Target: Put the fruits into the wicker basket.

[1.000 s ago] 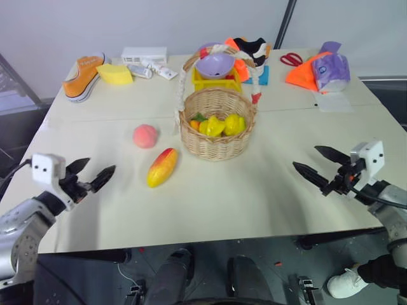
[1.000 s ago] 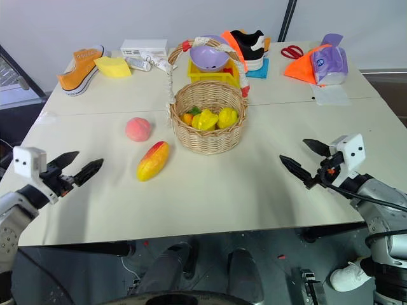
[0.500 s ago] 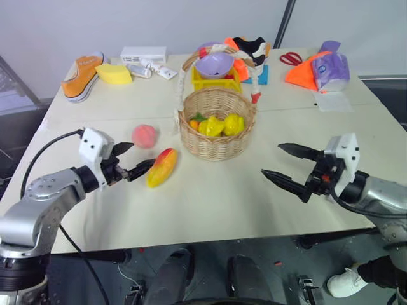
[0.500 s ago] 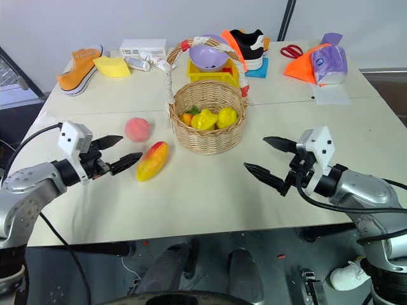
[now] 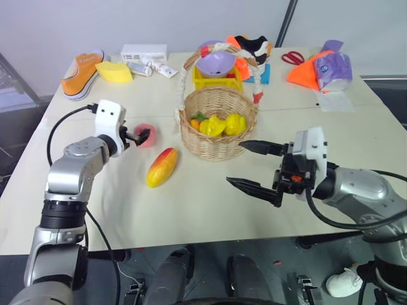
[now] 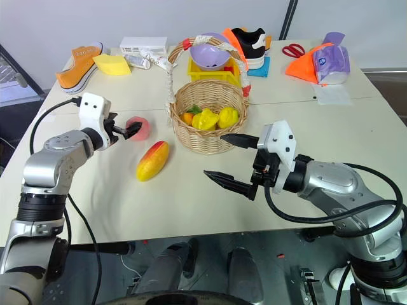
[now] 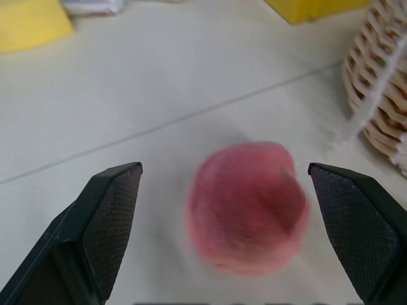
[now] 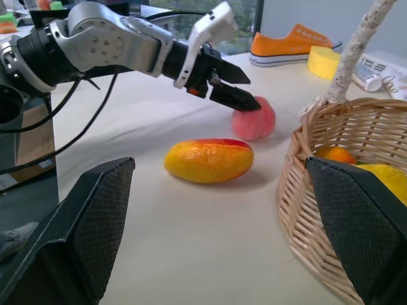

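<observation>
Reach-for-peach step: left gripper [image 7: 222, 222] wide open, empty, straddling the peach [image 7: 248, 206] on the table beside the wicker basket [image 5: 217, 124]. Mango [image 5: 161, 167] lies nearby. Right gripper [image 5: 254, 166] wide open, empty. Next, probably: close on peach, lift over rim.

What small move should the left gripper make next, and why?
Probably ease a little further forward, then close. The left gripper is open with the peach centred between its fingers but still slightly ahead, on the table, not yet in the basket.
</observation>
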